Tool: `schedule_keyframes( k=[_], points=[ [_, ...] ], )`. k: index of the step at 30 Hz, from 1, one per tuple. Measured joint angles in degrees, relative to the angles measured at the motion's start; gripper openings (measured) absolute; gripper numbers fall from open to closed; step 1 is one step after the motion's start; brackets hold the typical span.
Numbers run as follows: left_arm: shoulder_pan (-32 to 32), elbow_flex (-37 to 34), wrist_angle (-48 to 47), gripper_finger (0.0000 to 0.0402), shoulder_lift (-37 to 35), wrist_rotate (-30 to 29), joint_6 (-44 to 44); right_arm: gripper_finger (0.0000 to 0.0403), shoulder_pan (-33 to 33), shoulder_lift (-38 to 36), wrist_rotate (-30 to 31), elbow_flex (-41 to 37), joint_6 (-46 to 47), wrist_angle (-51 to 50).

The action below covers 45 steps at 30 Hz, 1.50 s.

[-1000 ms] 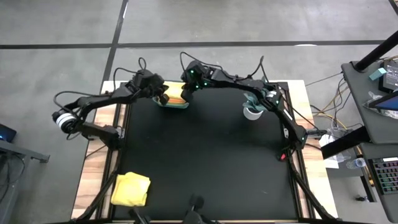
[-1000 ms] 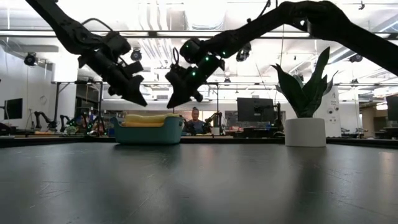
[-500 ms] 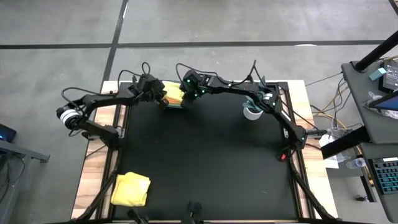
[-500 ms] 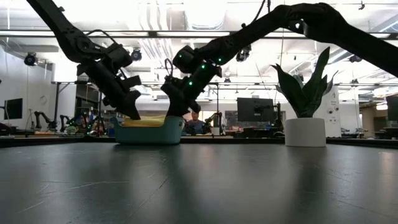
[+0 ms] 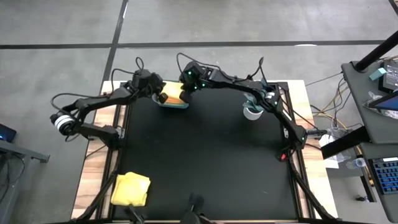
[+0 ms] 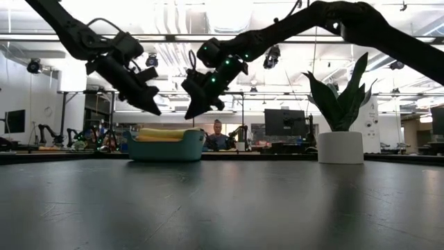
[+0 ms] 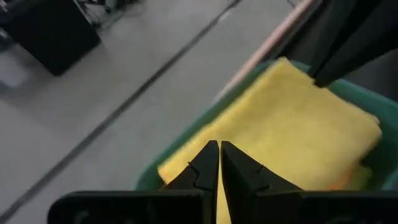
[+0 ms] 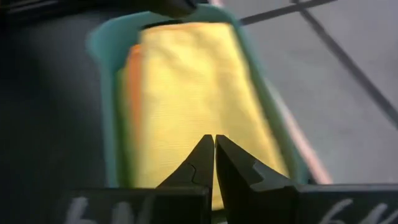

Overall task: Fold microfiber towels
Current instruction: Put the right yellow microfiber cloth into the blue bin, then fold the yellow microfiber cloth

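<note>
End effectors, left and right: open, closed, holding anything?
Left end effector: closed, empty, above the teal bin.
Right end effector: closed, empty, above the same bin.

My left gripper [image 6: 151, 108] and right gripper [image 6: 192, 111] hung closed, raised side by side near the table's far edge, tips angled down toward each other, both arms reaching inward from opposite sides.
</note>
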Motion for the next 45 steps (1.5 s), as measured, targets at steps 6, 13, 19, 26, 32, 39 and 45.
schedule_keyframes(
  k=[6,13,19,26,32,39,45],
  points=[
    [1.5,0.0,6.1,0.0003,5.8,-0.1,0.0,0.0008,-2.1,0.4,1.1,-0.1,0.3,2.5],
    [1.5,0.6,8.3,0.0003,12.1,-0.6,-3.2,0.0008,-2.8,0.4,1.1,-4.4,0.5,7.1],
    [1.3,0.2,8.0,0.0003,11.5,-1.1,-3.3,0.0008,-2.7,0.5,1.0,-7.9,1.0,10.2],
    [-0.8,0.2,2.8,0.0003,2.3,0.6,-6.9,0.0008,-2.7,-0.2,1.1,-8.0,0.5,9.9],
    [-9.6,-0.1,-6.7,0.0003,-10.1,2.9,-13.7,0.0008,-0.1,-5.2,0.9,-10.0,-3.2,10.0],
    [-26.5,-0.9,-15.0,0.0003,-20.1,3.0,-27.7,0.0008,5.4,-12.6,0.9,-19.9,-7.7,13.8],
    [-42.2,-0.9,-24.3,0.0003,-21.5,3.0,-50.3,0.0008,9.9,-19.5,0.9,-32.9,-9.1,26.4]
  ],
)
